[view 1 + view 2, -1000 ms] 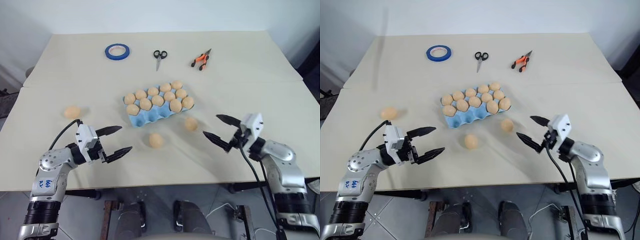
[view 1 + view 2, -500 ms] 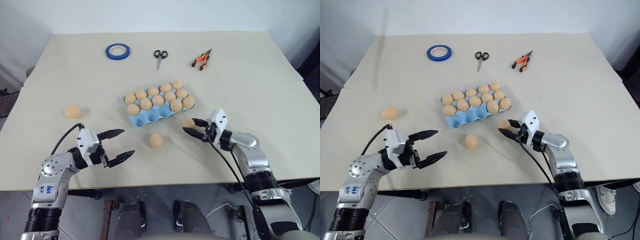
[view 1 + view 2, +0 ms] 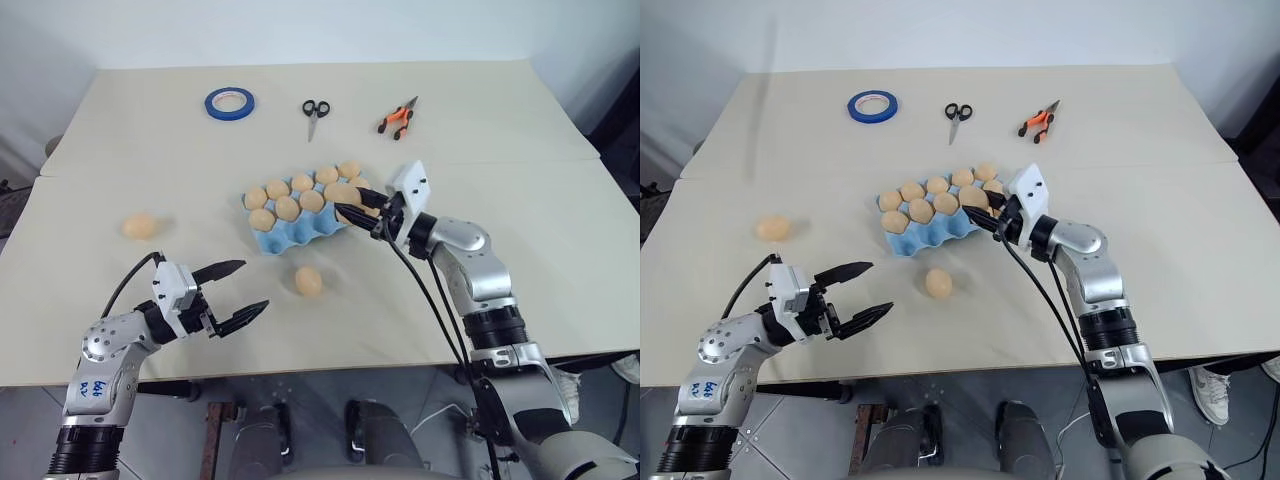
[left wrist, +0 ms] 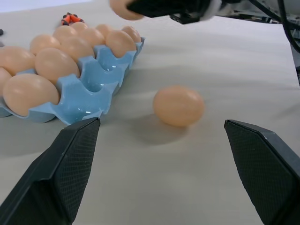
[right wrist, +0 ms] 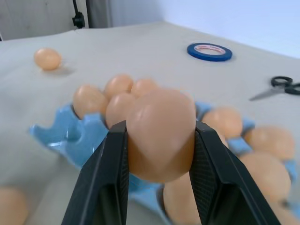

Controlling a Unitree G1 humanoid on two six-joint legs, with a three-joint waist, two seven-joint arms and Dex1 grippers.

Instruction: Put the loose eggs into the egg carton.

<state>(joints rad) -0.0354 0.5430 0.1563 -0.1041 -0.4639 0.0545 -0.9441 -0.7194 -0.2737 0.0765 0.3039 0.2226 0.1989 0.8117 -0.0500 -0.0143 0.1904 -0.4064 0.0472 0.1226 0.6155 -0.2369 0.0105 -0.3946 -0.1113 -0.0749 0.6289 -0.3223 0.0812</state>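
Note:
The light blue egg carton (image 3: 290, 238) lies mid-table, with eggs in several of its cups. My right gripper (image 3: 354, 206) hangs over the carton's right end, shut on one tan egg (image 5: 161, 136). A loose egg (image 3: 309, 281) rests on the table just in front of the carton. Another loose egg (image 3: 140, 227) lies far off to the left. Low at the front left, my left gripper (image 3: 254, 284) is open and holds nothing. It points level toward the nearer loose egg (image 4: 178, 105) and is well short of it.
Along the far side of the table lie a blue tape roll (image 3: 229, 101), black scissors (image 3: 317, 108) and orange-handled pliers (image 3: 398, 117). A seam crosses the tabletop (image 3: 520, 160) behind the carton. The front edge runs just below my left gripper.
My right gripper shut on the egg that lay right of the carton. It lifted that egg up and to the left, over the carton's right end. The left gripper stayed put.

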